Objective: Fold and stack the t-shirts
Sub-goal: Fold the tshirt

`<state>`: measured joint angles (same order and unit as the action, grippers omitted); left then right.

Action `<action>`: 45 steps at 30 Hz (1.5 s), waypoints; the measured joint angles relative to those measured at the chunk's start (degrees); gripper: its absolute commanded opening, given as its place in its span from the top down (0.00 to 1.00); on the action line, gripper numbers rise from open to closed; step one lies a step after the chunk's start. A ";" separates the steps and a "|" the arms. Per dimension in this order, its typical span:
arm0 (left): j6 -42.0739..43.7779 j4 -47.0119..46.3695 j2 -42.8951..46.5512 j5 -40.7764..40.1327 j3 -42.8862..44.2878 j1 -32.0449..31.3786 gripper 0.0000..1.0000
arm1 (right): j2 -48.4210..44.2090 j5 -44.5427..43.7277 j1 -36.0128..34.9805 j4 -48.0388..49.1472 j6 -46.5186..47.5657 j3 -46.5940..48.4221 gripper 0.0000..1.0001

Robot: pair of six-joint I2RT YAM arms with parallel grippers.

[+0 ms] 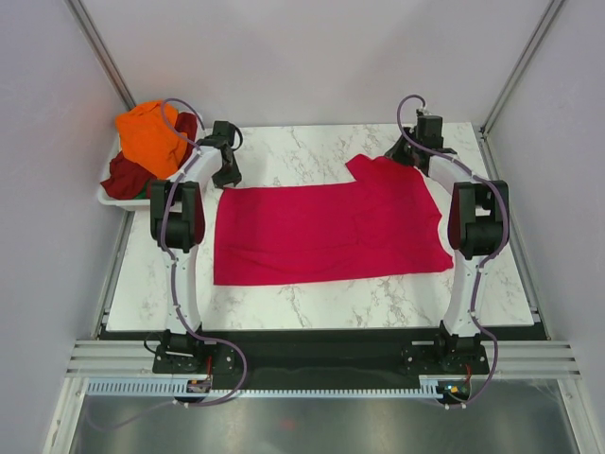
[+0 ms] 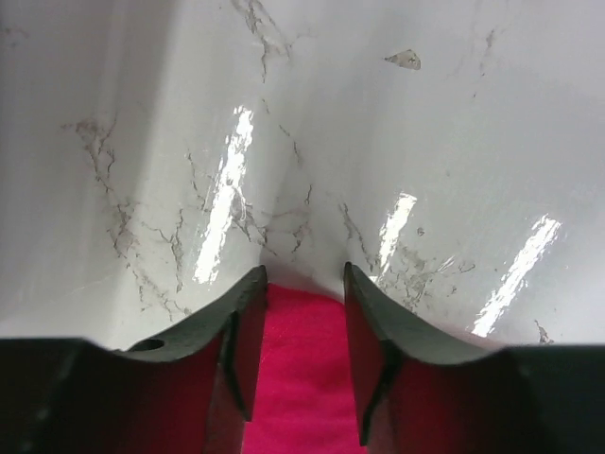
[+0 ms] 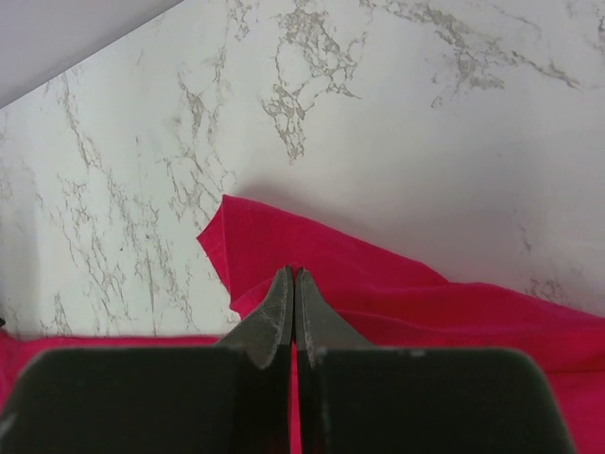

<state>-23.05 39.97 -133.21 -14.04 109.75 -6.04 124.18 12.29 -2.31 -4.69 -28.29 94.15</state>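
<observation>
Top external view has the crimson-pink shirt (image 1: 331, 232) spread flat in the middle of the surface (image 1: 302, 156). The orange shirt (image 1: 149, 139) and maroon shirt (image 1: 123, 175) are piled in the white basket (image 1: 106, 197), far left corner. Only the wrist cams show the grips: left hand (image 2: 302, 284) is spread with pink cloth in the gap. Right hand (image 3: 294, 276) is pressed together at the sleeve edge, can't tell if it's pinching cloth.

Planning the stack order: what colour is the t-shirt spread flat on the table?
The t-shirt is bright crimson-pink, plain, seen best in the top external view.
</observation>
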 measured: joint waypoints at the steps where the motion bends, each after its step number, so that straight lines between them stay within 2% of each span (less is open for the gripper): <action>1: 0.04 -0.04 -0.09 0.20 0.13 -0.07 0.60 | 0.20 0.07 0.20 0.07 0.00 0.00 1.00; 3: 0.11 -0.28 -0.13 0.59 0.13 -0.17 0.60 | 0.59 0.20 0.59 -0.02 -0.02 0.00 1.00; 6: 0.26 -0.31 -0.13 0.68 0.11 -0.20 0.53 | 1.31 0.59 1.16 0.00 -0.02 0.00 1.00; 8: 0.26 -0.68 -0.09 0.72 -0.26 -0.20 0.66 | 1.62 0.83 1.46 -0.04 -0.04 -0.02 1.00; 9: 0.26 -0.98 -0.02 0.76 -0.46 -0.20 0.75 | 1.70 0.92 1.60 -0.04 -0.07 -0.04 1.00; 10: 0.28 -1.25 0.07 0.68 -0.66 -0.20 0.96 | 1.79 0.96 1.73 0.00 -0.09 -0.04 1.00; 11: 0.26 -1.42 0.11 0.61 -0.79 -0.17 0.98 | 1.81 1.01 1.81 -0.02 -0.13 -0.04 1.00; 22: 0.87 -2.27 2.19 0.42 -3.54 -0.20 0.98 | 2.47 2.14 1.84 0.33 -0.46 -0.04 1.00; 31: 0.83 -0.61 13.62 -1.55 -10.43 -0.20 0.98 | 1.27 3.15 1.01 -0.46 -1.31 -0.04 1.00; 37: 0.15 -1.18 17.57 -2.01 -11.74 -0.20 0.98 | -6.21 2.54 0.11 -2.69 -1.16 -1.36 1.00; 45: -2.54 -0.87 19.50 -1.90 -19.15 -0.33 0.98 | -20.57 -0.68 0.04 -4.44 -0.42 -8.04 1.00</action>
<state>-25.58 39.09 -113.71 -15.94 90.61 -6.37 103.61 11.62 -2.26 -9.13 -28.71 86.11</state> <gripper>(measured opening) 0.028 0.010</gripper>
